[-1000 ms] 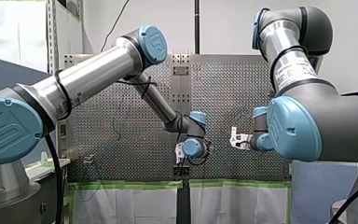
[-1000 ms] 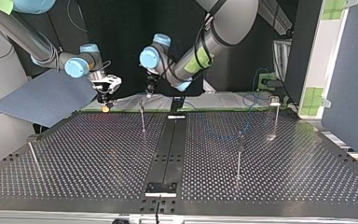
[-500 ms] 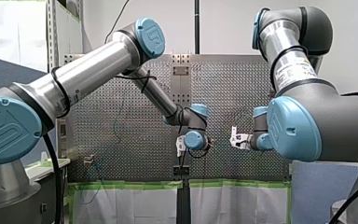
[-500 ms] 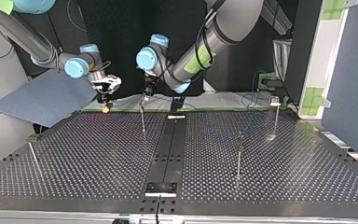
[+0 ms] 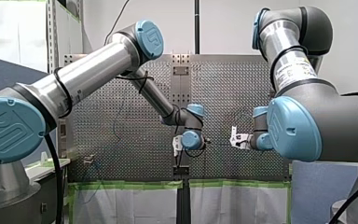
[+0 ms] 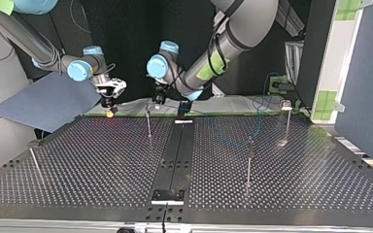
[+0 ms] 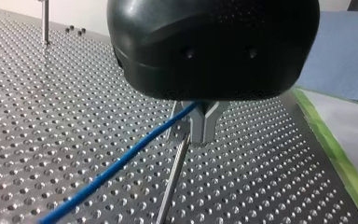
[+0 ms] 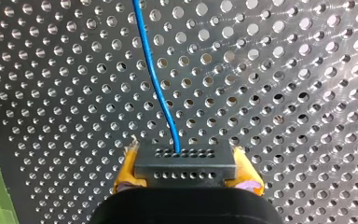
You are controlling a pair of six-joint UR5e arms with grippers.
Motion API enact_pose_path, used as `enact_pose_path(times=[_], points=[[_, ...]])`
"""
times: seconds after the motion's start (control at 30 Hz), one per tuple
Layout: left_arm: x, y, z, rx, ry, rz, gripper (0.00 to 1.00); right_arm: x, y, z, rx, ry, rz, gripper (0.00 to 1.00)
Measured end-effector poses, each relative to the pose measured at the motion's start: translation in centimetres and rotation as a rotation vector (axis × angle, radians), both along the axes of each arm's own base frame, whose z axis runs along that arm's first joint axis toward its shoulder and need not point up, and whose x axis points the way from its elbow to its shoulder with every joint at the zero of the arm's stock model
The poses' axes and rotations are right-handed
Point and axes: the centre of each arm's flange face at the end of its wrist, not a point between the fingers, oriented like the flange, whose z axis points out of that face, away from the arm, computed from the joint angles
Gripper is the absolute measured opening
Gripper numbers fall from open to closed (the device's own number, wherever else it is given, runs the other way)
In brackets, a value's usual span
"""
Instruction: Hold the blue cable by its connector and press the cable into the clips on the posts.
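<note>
The thin blue cable [image 8: 154, 79] runs out of a black connector [image 8: 185, 170]. My right gripper [image 8: 185, 158] is shut on that connector with its yellow pads [image 8: 126, 170] on either side. In the left wrist view my left gripper [image 7: 199, 128] has its metal fingers shut on the blue cable [image 7: 121, 161], just above the tip of a thin metal post [image 7: 171, 184]. In the top view my left gripper [image 6: 159, 99] hangs over the far middle post [image 6: 148, 121], and my right gripper [image 6: 109, 108] is to its left near the table's far edge.
More posts stand on the perforated table [image 6: 102, 165]: one at the near right [image 6: 249, 162], one at the far right [image 6: 286, 119], one at the near left [image 6: 34, 162]. A blue sheet [image 6: 48, 102] lies beyond the far left corner. Green tape lines the far edge.
My left gripper has shifted slightly over the far middle post while keeping hold of the cable. My right arm has stayed still.
</note>
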Motion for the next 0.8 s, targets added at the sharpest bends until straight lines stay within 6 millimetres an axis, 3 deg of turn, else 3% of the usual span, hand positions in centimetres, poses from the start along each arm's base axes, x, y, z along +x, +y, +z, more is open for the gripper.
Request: enact_pose_path(times=[0.5,0.8], points=[[1.9,1.0,0.3,0.001,0.014,-0.005,0.00,0.1,-0.1,0.1,-0.003,0.000,0.001,0.00],[2.1,0.7,-2.2,0.018,0.041,-0.025,0.00,0.2,-0.1,0.1,-0.004,0.000,0.002,0.00]])
